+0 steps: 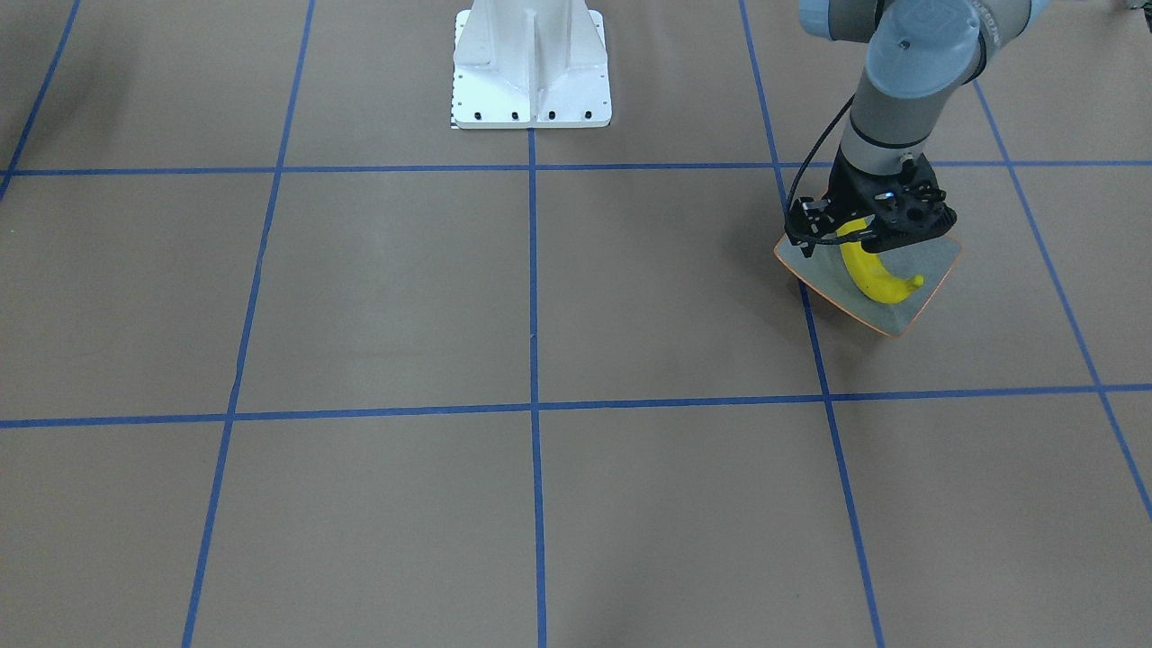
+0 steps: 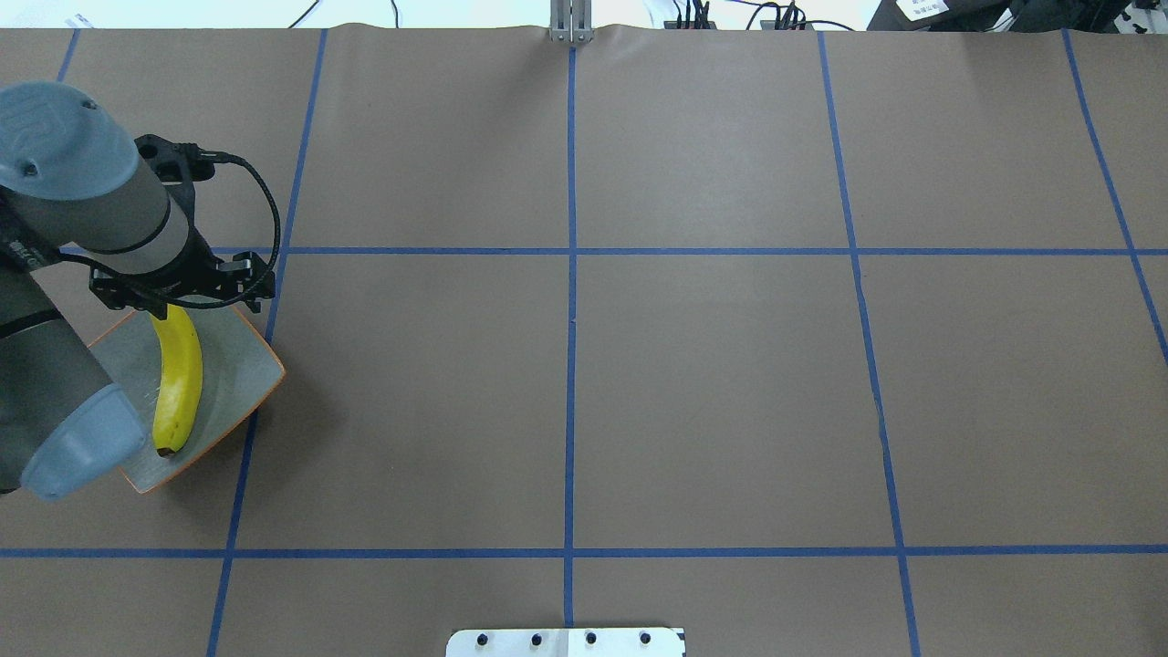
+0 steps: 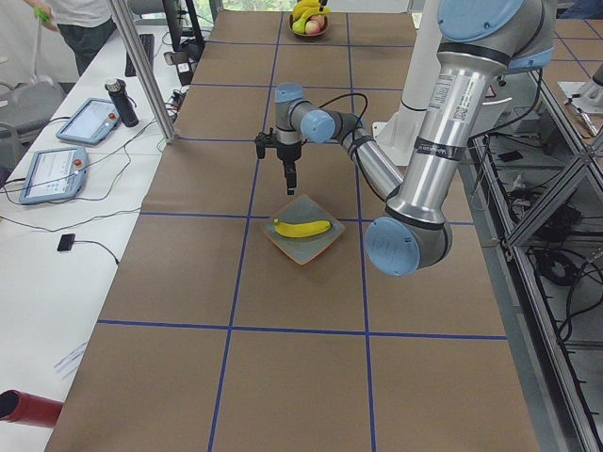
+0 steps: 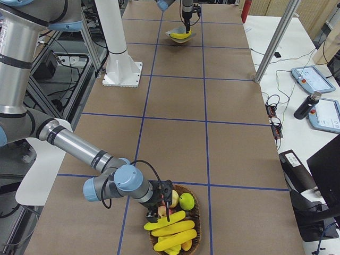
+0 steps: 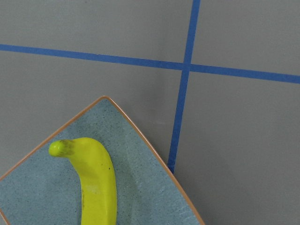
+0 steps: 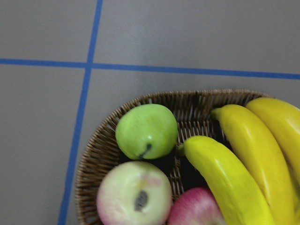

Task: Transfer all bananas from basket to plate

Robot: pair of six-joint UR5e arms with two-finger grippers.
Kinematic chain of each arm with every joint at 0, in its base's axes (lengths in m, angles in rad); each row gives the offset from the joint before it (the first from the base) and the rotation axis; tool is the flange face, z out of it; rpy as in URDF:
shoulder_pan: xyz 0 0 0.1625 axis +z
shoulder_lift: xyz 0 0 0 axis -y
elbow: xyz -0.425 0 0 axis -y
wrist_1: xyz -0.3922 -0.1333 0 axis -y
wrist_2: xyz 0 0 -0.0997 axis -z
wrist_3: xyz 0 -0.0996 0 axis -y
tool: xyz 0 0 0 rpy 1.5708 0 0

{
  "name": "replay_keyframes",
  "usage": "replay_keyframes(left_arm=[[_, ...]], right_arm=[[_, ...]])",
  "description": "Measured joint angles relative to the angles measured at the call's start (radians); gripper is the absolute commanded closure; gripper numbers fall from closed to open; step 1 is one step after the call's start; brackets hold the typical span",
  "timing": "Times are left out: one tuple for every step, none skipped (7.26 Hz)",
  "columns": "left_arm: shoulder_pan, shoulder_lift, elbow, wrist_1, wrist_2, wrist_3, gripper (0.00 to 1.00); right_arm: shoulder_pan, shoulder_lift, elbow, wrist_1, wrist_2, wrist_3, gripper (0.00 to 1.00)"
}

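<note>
One banana (image 2: pixel 178 379) lies on the plate (image 2: pixel 246 365), running from near one corner towards the opposite edge, with bare grey-green dish showing along both of its long sides; its greenish tip stops short of the orange rim in the left wrist view. The plate sits on the robot's left part of the table (image 2: pixel 712 383), and one edge reaches over a blue tape line (image 5: pixel 177 126) while brown paper spreads wide beyond it. The left gripper (image 3: pixel 290 181) hangs above the plate, apart from the banana, with the wrist vertical and the forearm reaching out level over the table; its fingers are parted. At the table's other end several bananas (image 4: pixel 171 234) lie heaped in the wicker basket (image 6: pixel 101 145), packed against a green apple (image 6: pixel 146 131) and two paler ones. The right gripper (image 4: pixel 166 206) is low over the basket's rim with its arm stretched nearly flat, and its finger state cannot be told
</note>
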Motion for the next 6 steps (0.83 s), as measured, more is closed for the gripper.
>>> replay_keyframes(left_arm=[[0.0, -0.003, 0.002, 0.0, 0.001, -0.006, 0.0], [0.0, -0.004, 0.006, 0.0, 0.002, -0.007, 0.0], [0.0, -0.004, 0.007, 0.001, 0.003, -0.008, 0.0], [0.0, -0.004, 0.007, 0.001, 0.003, -0.009, 0.0], [0.0, -0.004, 0.009, 0.001, 0.003, -0.008, 0.0], [0.0, -0.004, 0.012, 0.001, 0.003, -0.008, 0.0]], right_arm=[[0.009, 0.001, -0.025, -0.001, -0.001, -0.044, 0.0], [0.017, 0.003, -0.042, -0.001, -0.001, -0.063, 0.0], [0.02, 0.006, -0.065, -0.002, 0.001, -0.067, 0.0], [0.022, 0.011, -0.087, -0.002, 0.002, -0.07, 0.01], [0.022, 0.014, -0.1, -0.001, 0.001, -0.074, 0.02], [0.022, 0.021, -0.114, -0.001, -0.002, -0.077, 0.04]])
